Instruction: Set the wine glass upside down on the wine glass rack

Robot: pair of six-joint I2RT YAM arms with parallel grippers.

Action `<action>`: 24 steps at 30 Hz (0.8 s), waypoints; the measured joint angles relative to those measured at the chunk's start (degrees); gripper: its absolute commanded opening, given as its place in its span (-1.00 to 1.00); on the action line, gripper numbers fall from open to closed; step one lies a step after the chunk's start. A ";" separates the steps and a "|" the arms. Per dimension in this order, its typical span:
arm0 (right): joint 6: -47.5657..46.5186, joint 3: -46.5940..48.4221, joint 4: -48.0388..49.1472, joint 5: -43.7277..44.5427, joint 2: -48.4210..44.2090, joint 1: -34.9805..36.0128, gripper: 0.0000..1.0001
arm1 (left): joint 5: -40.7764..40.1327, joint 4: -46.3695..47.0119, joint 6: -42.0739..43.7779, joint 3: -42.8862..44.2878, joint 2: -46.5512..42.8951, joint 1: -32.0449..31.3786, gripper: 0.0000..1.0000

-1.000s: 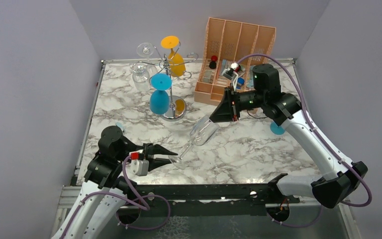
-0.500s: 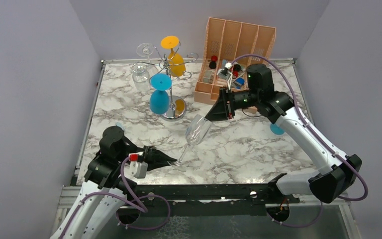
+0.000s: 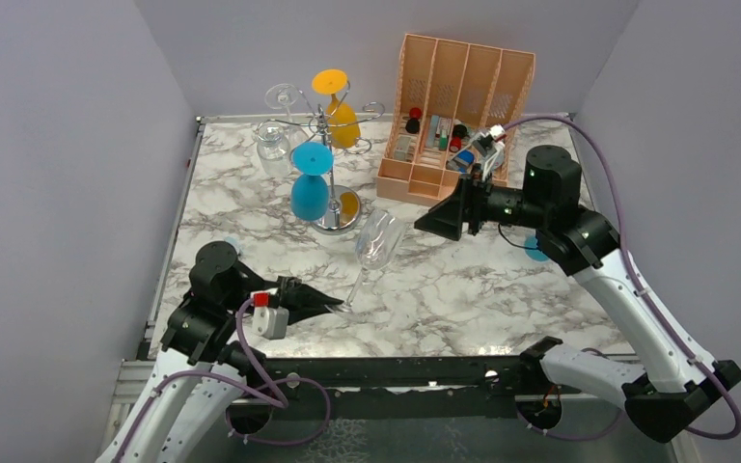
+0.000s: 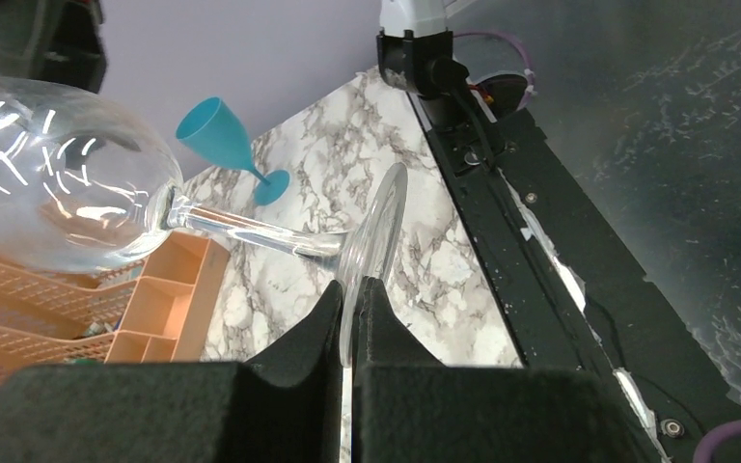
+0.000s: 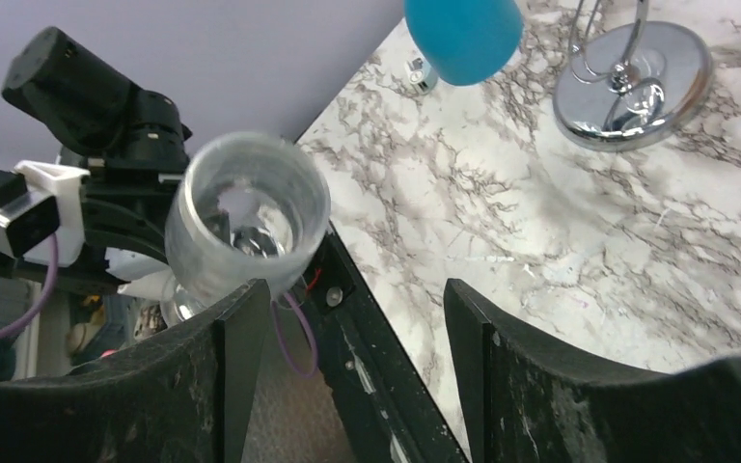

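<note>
Left jaws pinch the foot of a clear wine glass (image 3: 378, 241); right jaws gape wide near its bowl.
The left jaws are closed on the edge of the glass's flat foot. The stem slants up and away, so the open bowl faces the right jaws, which are spread wide and do not touch it. Just behind the bowl stands the wine glass rack (image 3: 334, 223), carrying a blue glass (image 3: 309, 196), a yellow glass (image 3: 343, 123) and two clear glasses (image 3: 272, 147). A marbled surface (image 3: 502, 280) holds an orange organiser (image 3: 463, 77) at the back, between pale lilac walls (image 3: 58, 145).
</note>
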 measured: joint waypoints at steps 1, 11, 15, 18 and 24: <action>-0.09 -1.14 0.22 0.59 -1.11 -0.02 0.41 | -0.66 0.02 -0.35 0.68 0.61 -0.02 -1.00; -2.40 -10.45 5.22 2.80 -10.64 -0.02 0.42 | -6.14 1.79 -6.86 4.87 4.26 0.00 -1.00; -4.63 -16.83 13.25 0.61 -17.33 -0.04 0.42 | -7.08 2.91 -9.09 7.54 5.86 0.00 -1.00; -6.78 -22.58 17.73 -1.20 -21.46 -0.04 0.41 | -7.54 4.26 -10.25 9.51 7.80 0.00 -1.00; -10.08 -28.76 24.63 -3.45 -23.76 -0.04 0.38 | -9.51 7.30 -12.85 10.32 10.91 0.00 -1.00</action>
